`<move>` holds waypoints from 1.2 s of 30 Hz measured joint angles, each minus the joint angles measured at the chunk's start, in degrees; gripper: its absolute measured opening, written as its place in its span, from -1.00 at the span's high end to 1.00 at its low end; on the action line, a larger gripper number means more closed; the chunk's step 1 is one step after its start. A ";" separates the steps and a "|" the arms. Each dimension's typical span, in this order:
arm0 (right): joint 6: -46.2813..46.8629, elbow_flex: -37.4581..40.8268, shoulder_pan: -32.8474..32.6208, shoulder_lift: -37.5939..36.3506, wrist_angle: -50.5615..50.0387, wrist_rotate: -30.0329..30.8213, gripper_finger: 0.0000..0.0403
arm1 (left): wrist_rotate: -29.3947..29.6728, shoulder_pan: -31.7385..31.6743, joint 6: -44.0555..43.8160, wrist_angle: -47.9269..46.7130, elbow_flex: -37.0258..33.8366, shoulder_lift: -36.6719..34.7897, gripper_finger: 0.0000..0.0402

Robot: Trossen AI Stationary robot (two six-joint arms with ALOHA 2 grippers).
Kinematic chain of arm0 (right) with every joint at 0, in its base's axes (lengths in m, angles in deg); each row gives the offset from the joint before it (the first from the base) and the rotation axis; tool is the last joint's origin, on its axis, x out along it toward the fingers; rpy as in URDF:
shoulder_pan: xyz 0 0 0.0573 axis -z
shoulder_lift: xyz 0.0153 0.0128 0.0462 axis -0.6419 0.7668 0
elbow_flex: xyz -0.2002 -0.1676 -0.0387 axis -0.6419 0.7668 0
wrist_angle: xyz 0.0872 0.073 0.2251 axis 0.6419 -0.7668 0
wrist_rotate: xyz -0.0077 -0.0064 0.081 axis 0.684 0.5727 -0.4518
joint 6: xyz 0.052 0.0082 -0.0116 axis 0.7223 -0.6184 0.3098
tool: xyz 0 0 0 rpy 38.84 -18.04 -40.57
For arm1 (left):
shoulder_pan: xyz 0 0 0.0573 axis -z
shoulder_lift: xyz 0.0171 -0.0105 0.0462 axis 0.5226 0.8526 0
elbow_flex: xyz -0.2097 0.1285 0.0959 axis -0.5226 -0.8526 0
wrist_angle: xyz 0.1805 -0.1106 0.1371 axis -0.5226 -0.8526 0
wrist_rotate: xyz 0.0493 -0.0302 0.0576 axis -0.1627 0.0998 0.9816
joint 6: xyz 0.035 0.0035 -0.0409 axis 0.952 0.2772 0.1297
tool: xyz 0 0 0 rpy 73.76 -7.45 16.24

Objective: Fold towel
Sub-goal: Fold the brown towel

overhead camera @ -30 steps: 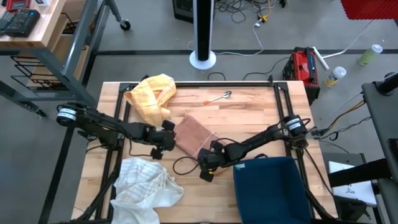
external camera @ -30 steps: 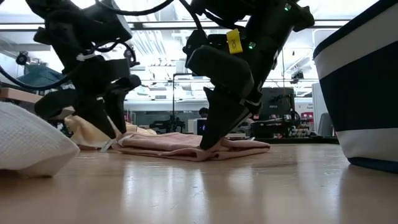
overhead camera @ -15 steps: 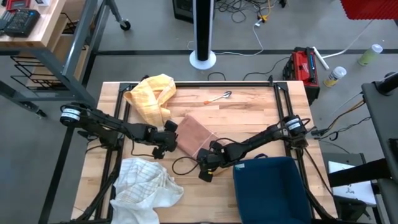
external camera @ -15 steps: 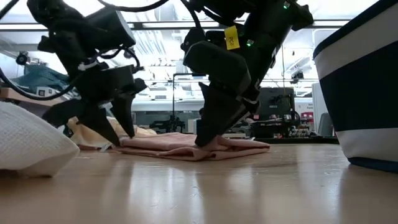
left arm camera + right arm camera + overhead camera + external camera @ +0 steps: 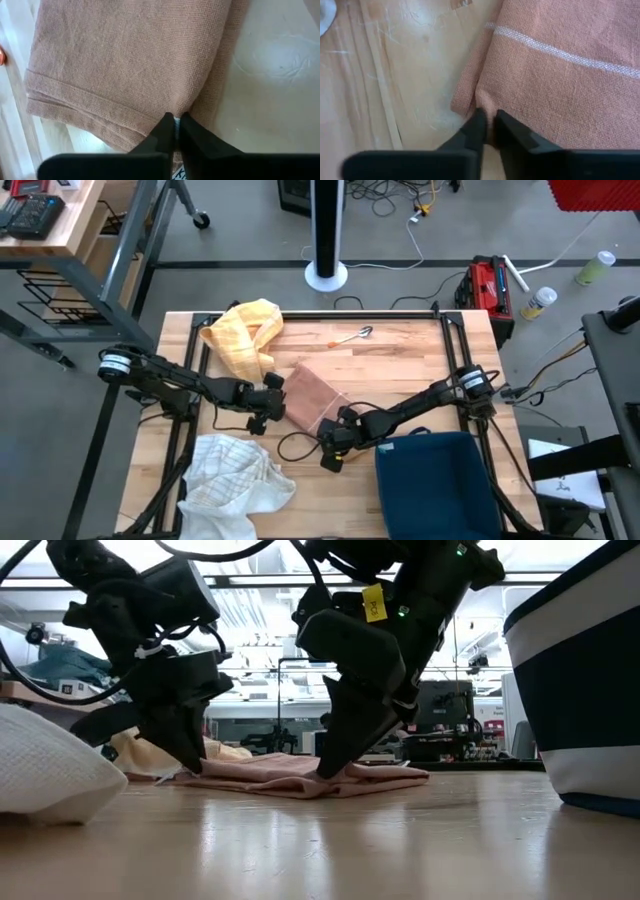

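Note:
A pink towel [image 5: 315,395], folded into a rectangle, lies flat on the wooden table [image 5: 400,360] near its middle; it also shows in the low view [image 5: 300,778]. My left gripper [image 5: 281,406] stands at the towel's left edge, shut on it [image 5: 174,123]. My right gripper [image 5: 334,432] stands at the towel's near corner, shut on it [image 5: 487,124]. Both point down at the table in the low view, the left gripper [image 5: 192,762] left of the right gripper [image 5: 333,768]. My left gripper pinches the towel's folded edge [image 5: 186,106] between its two fingers, at the towel's left side. The fingers come from above, slanting in from the table's left. The towel lies on the table. My right gripper pinches the towel's near corner [image 5: 481,98] between its two fingers, by the white stripe. The fingers come from above, slanting from the near right. The corner stays low on the table; several layers show at the edge.
A yellow cloth [image 5: 243,330] lies at the far left. A white cloth [image 5: 235,480] is heaped at the near left. A dark blue bin [image 5: 435,485] stands at the near right, close to my right arm. A black cable [image 5: 295,445] loops near the towel. A metal spoon [image 5: 352,335] lies at the far side.
My left gripper has gone a little toward the towel and has shut: its fingers, spread apart a second ago in the low view, now stand together on the towel's left edge. My right gripper has kept its hold. The towel stays flat.

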 joint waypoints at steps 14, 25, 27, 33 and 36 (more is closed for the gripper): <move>-0.24 -4.05 -0.21 -0.57 -10.14 0.64 0.99 | -1.27 0.02 -3.80 -2.82 1.62 -3.13 0.98; -1.30 -8.23 -0.29 -0.57 -11.25 0.55 1.00 | -0.92 0.02 -6.09 -10.35 3.38 -5.48 0.99; -2.09 -9.24 -0.27 -0.57 -10.92 0.57 1.00 | -0.70 0.02 -6.80 -11.33 3.28 -5.54 0.99; -3.63 -10.60 -0.28 -0.59 -7.34 0.15 1.00 | -0.48 0.00 -7.42 -11.44 3.21 -6.37 1.00; -4.37 -10.61 -0.27 -0.47 -4.15 -1.16 1.00 | -0.52 0.02 -7.78 -12.29 3.21 -7.97 1.00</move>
